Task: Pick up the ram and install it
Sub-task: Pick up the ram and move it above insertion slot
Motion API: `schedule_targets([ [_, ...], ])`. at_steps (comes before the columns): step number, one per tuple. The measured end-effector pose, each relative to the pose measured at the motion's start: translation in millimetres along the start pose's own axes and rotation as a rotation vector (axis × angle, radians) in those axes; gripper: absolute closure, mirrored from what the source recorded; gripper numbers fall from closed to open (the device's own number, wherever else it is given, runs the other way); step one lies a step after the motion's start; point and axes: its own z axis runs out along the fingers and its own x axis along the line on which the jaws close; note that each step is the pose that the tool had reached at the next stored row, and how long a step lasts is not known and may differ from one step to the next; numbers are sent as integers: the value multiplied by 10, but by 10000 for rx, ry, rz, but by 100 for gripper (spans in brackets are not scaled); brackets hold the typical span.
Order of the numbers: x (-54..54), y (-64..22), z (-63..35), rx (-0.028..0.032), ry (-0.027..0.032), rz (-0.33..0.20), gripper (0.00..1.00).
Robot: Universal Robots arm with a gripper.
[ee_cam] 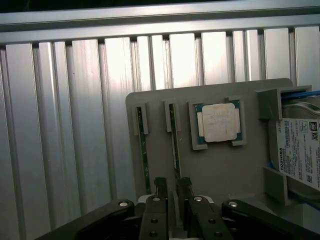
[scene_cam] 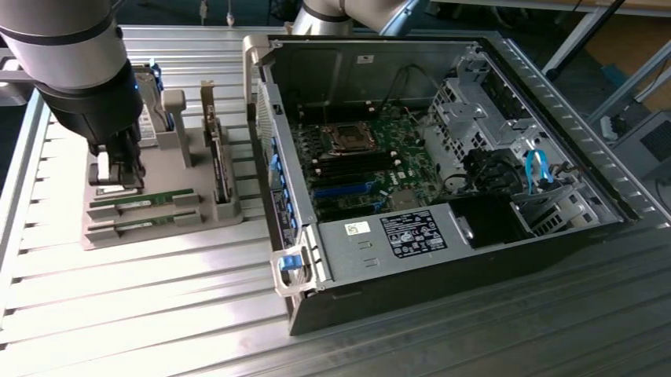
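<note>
The job looked barely begun. The claw [ee_cam: 172,184] hung low over the grey holder [ee_cam: 225,175], released. Its two fingers [ee_cam: 160,186] stood apart above the ram [ee_cam: 175,150] with a sliver of gap showing, so the stick seemed not yet gripped. The ram sat on edge in its slot in the holder, beside a second stick [ee_cam: 143,150] and near the processor [ee_cam: 218,122] and the hard drive [ee_cam: 299,150]. Nothing appeared lifted. The open computer case [scene_cam: 441,157] lay well apart, toward the exterior view's right. The grasp, the carry and the seating on its board [scene_cam: 357,169] were all left to do.
</note>
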Motion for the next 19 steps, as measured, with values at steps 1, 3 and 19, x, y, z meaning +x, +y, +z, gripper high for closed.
schedule_targets([
  [1,1,0,5,0,0,1,76],
  [3,3,0,13,0,0,0,76],
  [19,7,-1,53,0,0,0,76],
])
